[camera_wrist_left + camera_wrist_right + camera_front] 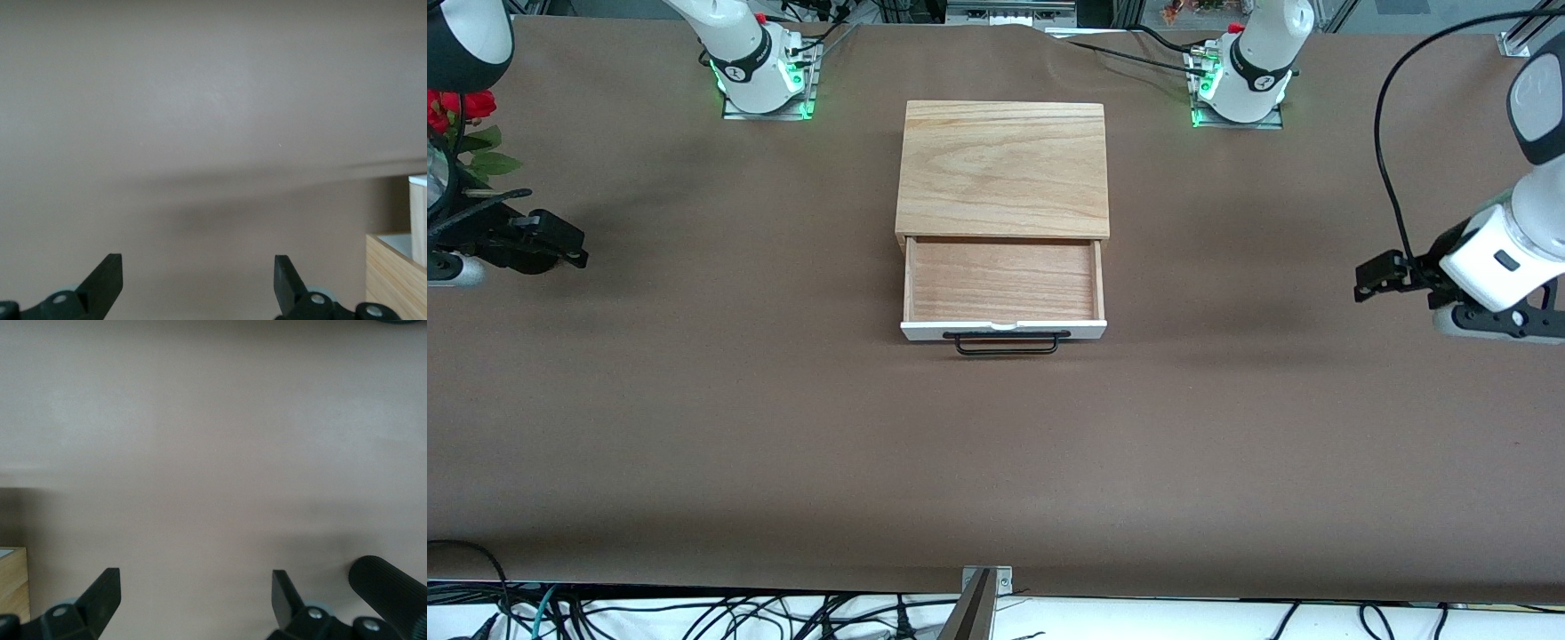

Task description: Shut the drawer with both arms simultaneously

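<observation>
While the drawer point(1003, 283) stands pulled well out of its light oak box point(1003, 167) at the middle of the tabletop point(783, 427), nothing of the closing looks begun. Its shallow wooden tray lies bare and empty, and its white front panel point(1003, 330) with the black wire handle point(1006, 343) faces the front camera.

Neither arm is near it. The left hand point(1371, 277) hangs over the tabletop at the left arm's end, well apart from the drawer, and in its own wrist view the left hand point(198, 280) shows two fingers spread wide with only brown surface between them; a corner of the oak box and the white panel shows at that view's edge. The right hand point(569, 252) hangs over the right arm's end, likewise well apart, and the right wrist view shows the right hand point(196, 597) also spread wide and holding nothing.

By my judgement the whole task remains: both hands must come in to the front panel, one toward each end, and press it together toward the box until the panel meets the box's face.
</observation>
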Tool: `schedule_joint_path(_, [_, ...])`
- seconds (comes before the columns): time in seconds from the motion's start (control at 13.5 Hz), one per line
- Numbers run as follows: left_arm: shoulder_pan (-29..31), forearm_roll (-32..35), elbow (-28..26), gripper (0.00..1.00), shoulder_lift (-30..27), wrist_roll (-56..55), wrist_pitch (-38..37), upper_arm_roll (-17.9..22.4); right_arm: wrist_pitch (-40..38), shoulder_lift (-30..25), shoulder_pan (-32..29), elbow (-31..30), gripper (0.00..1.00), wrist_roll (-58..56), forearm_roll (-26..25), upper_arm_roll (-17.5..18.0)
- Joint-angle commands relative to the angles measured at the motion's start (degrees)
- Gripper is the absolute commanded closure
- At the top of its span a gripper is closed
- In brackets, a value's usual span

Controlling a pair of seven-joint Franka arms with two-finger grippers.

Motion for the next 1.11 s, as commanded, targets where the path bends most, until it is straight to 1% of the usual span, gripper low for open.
schedule_joint_path(0.0, [0.35, 0.88, -5.29, 0.0, -4.47, -1.87, 0.1, -1.38, -0.6, -0.28, -0.19, 0.11, 0.0, 0.71, -0.92, 0.58])
schedule_joint_path(0.07, [0.35, 0.97, -6.8, 0.0, -5.19, -2.49, 0.97, -1.47, -0.6, -0.19, -0.19, 0.11, 0.0, 0.53, -0.92, 0.58])
schedule_joint_path(0.22, [0.35, 0.97, -7.34, 0.0, -5.55, -2.5, 1.77, -1.73, -0.6, -0.1, -0.19, 0.11, 0.0, 0.53, -0.92, 0.58])
schedule_joint_path(1.04, [0.27, 0.88, -6.38, 0.0, -5.28, -2.58, 1.6, -1.82, -0.6, -0.1, -0.19, 0.11, 0.0, 0.53, -0.83, 0.66])
